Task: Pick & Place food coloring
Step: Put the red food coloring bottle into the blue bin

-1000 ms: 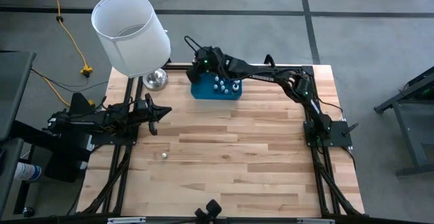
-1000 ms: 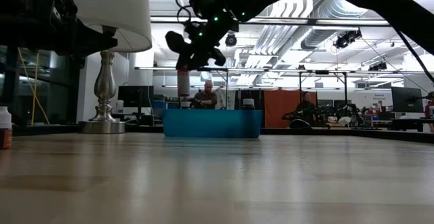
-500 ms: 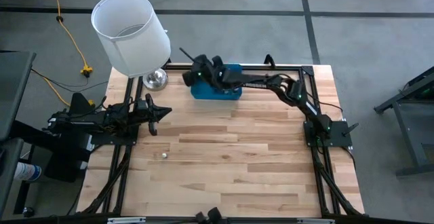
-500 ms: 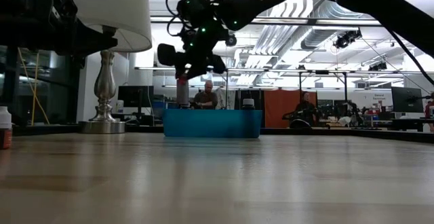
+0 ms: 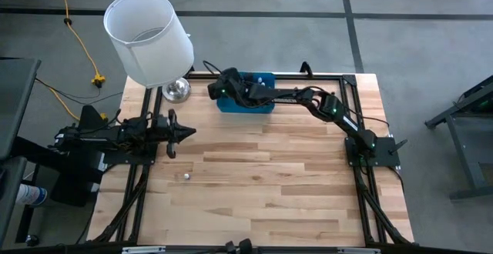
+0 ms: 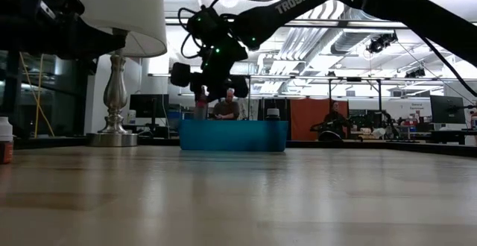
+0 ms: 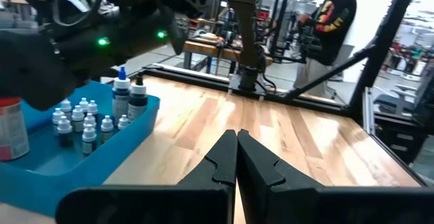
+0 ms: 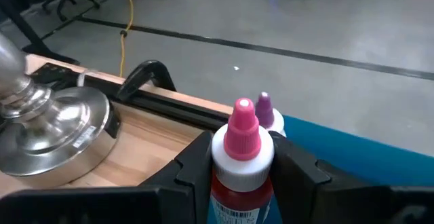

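At the upper centre of the high view, the right arm is reaching across the table (image 5: pixel 293 177) to the left end of the blue tray (image 5: pixel 258 106), beside the lamp base (image 5: pixel 176 90). The right gripper (image 8: pixel 242 157) is gripping a red food coloring bottle (image 8: pixel 242 183) with a pink tip; its fingers (image 8: pixel 193 170) are pressing the white cap from both sides. In the low view this gripper (image 6: pixel 203 89) is hanging just above the tray's rim (image 6: pixel 233 135), so the step in hand appears to be the lowering into the tray. The next move is likely calling for a release of the bottle in the tray.

At the left of the high view, the left gripper (image 5: pixel 172 131) is waiting with its fingers (image 7: pixel 220 159) closed on nothing.

The remaining bottles (image 7: pixel 88 119) are standing in the tray. A tiny white item (image 5: pixel 186 176) is lying on the table at lower left; its identity is not discernible. The held bottle's lower body is cut off, and the arm is hiding most of the tray from above.
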Robot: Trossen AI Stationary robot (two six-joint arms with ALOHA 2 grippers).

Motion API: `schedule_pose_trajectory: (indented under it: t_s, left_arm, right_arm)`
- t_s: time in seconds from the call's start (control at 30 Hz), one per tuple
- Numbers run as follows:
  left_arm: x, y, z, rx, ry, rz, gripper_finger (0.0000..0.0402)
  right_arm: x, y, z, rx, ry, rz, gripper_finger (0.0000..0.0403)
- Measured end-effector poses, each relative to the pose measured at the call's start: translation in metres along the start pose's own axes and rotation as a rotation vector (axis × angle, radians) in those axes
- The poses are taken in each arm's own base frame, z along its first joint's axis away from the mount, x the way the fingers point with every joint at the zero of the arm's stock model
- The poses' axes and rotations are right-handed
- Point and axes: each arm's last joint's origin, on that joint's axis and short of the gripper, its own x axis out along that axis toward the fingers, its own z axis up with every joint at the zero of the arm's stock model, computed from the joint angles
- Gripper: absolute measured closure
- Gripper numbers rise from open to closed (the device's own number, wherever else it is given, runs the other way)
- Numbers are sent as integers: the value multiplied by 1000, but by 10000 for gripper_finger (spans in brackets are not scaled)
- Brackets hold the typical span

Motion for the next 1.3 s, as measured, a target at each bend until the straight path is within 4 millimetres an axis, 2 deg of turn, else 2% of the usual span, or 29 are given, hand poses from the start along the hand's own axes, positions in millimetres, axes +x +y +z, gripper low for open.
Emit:
schedule_pose_trajectory:
  t_s: [0.27,0.7,0.97,1.3]
  left_arm:
    - [0,-1,-1,1,11,-27,401]
    - [0,-1,-1,1,13,-27,401]
    - [0,-1,-1,2,13,-26,401]
    - [0,-1,-1,2,14,-26,401]
  right_arm:
    - [4,-7,-6,57,33,-54,290]
    - [8,-2,-27,79,106,-28,290]
    - [11,-1,-33,74,124,-11,289]
    - [11,-1,-34,26,139,2,227]
